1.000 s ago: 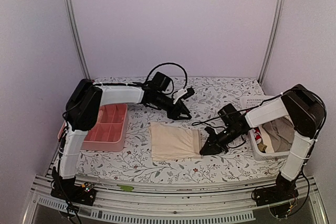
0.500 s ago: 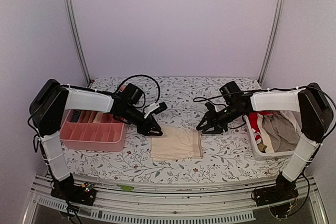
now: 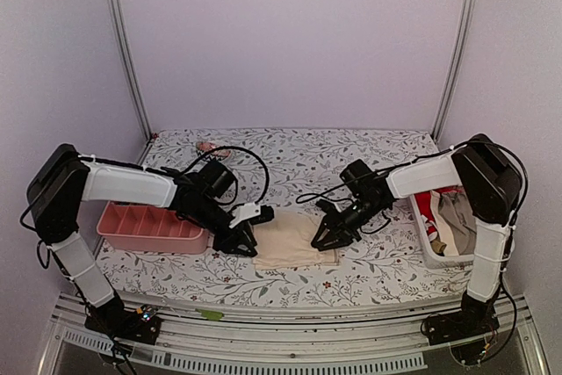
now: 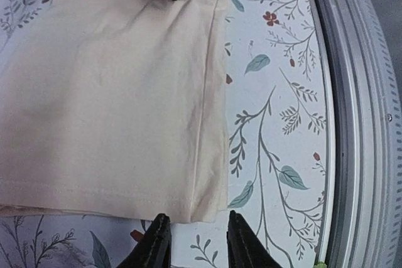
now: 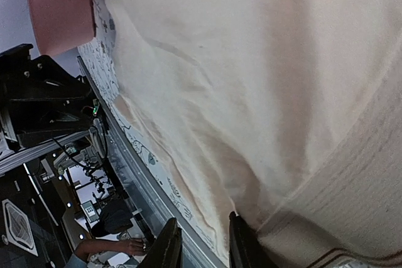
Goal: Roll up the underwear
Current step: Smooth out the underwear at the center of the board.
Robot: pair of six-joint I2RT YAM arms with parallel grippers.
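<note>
Nearby — pink tray [image 3: 149, 236], basket [image 3: 443, 260], flanking underwear [image 3: 290, 248]

Moved: left gripper [image 3: 239, 240], now at near-left corner of flat cream cloth underwear [image 3: 285, 243] (previously farther back); right gripper [image 3: 320, 236], now at its right edge.

Back of table [image 3: 334, 151]: open floral cloth, free passage.
Left side: pink divided tray [image 3: 149, 226] blocks (left arm [image 3: 132, 183] crosses above it).
Right side: white basket [image 3: 443, 258] of clothes.
Front: narrow strip before underwear [image 3: 294, 241].
</note>
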